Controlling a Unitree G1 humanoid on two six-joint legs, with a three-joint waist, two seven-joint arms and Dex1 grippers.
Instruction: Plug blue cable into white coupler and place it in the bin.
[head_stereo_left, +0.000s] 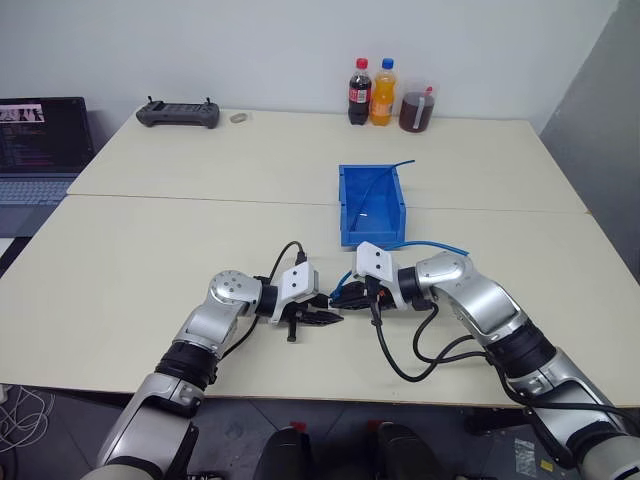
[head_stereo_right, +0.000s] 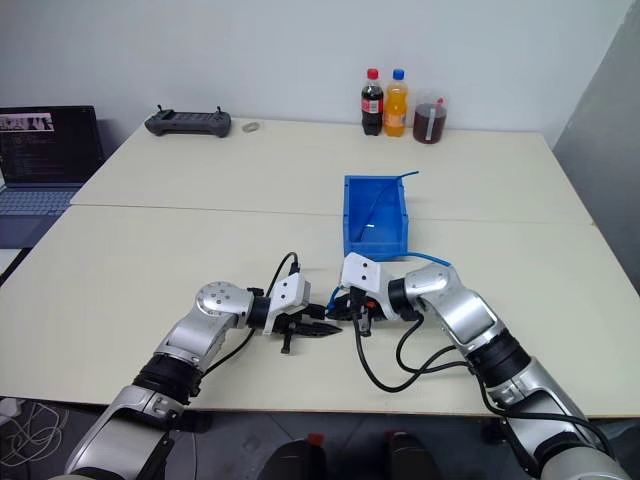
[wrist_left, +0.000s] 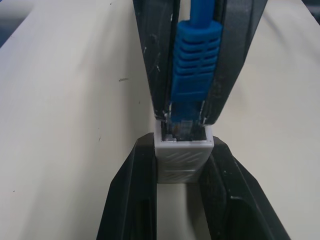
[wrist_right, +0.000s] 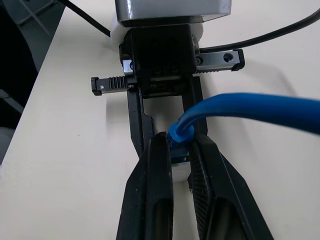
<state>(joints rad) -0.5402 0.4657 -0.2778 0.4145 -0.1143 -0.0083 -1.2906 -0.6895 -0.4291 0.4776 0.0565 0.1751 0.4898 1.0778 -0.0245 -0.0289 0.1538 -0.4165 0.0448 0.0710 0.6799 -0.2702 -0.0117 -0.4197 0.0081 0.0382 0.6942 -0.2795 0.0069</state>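
Near the table's front edge my two grippers meet tip to tip. My left gripper (wrist_left: 182, 148) is shut on the white coupler (wrist_left: 183, 156), a small ribbed white block whose socket faces the other hand. My right gripper (wrist_right: 180, 142) is shut on the ribbed plug (wrist_left: 195, 75) of the blue cable (wrist_right: 250, 107). The plug's tip sits at the mouth of the coupler's socket; how deep it goes I cannot tell. From the right gripper (head_stereo_left: 346, 296) the cable (head_stereo_left: 440, 244) arcs behind the wrist and off to the right, outside the blue bin (head_stereo_left: 347, 205), just behind the hands.
At the table's far edge stand two drink bottles (head_stereo_left: 370, 92) and a cup of dark liquid (head_stereo_left: 416, 108). A black controller (head_stereo_left: 178, 113) lies at the far left. A laptop (head_stereo_left: 40, 145) sits off the left side. Black wiring (head_stereo_left: 405, 365) loops off my right wrist.
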